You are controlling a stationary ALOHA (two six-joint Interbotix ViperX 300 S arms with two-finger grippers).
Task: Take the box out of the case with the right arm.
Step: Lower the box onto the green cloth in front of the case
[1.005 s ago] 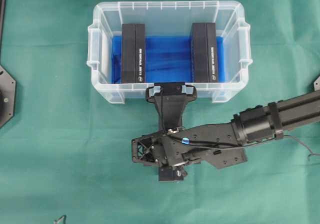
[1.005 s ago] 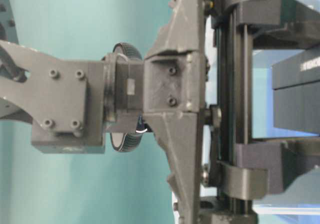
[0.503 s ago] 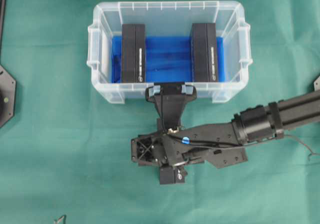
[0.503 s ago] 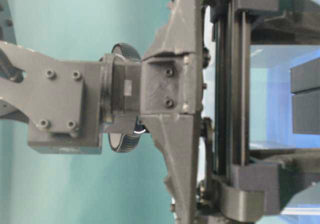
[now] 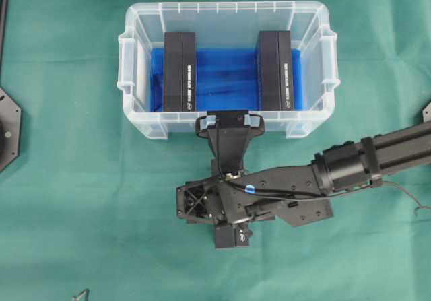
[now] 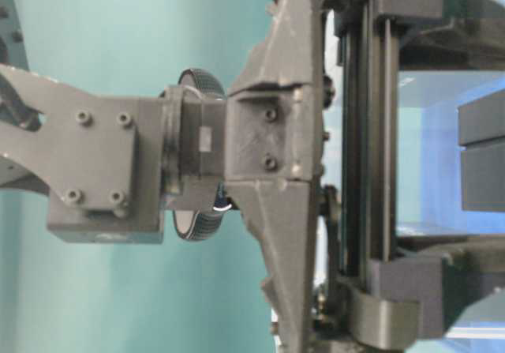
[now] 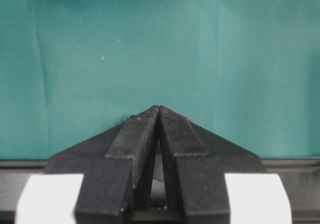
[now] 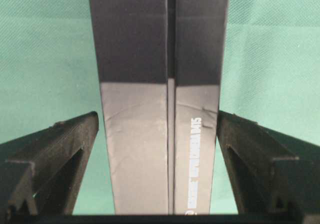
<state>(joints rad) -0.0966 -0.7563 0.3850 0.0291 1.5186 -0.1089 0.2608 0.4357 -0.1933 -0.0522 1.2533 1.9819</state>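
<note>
Opened wider, right hand (image 8: 159, 149) straddles box (image 8: 159, 98); white side lettering unreadable

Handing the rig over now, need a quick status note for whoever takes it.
Right gripper: open, fingers either side of a black box lying on the green cloth, outside the case.
Left gripper: shut, over the cloth, holding nothing.
Case holds two other boxes.
Done: one box out and set down.
Left: probably just lift the right arm clear.
</note>
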